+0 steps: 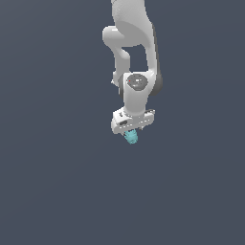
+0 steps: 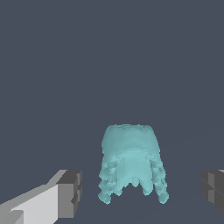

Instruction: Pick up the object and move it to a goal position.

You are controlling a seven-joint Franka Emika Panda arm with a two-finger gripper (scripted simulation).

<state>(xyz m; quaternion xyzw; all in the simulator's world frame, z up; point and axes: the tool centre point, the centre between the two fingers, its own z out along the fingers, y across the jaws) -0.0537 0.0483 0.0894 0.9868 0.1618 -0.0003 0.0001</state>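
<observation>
Object pickup, grasp stage: I have the arm (image 1: 131, 48) overhead, gripper (image 1: 132, 130) down over the teal object (image 2: 130, 164). Jaws apart, object between the fingers (image 2: 70, 192), untouched. Next I judge: lower further, close, then lift.

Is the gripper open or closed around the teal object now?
Open: in the wrist view both fingertips stand apart from the teal object, with gaps on each side.

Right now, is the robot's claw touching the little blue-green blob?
Apart. The wrist view shows the blob between the open fingers with dark gaps either side, so the gripper is not pinching it.
</observation>
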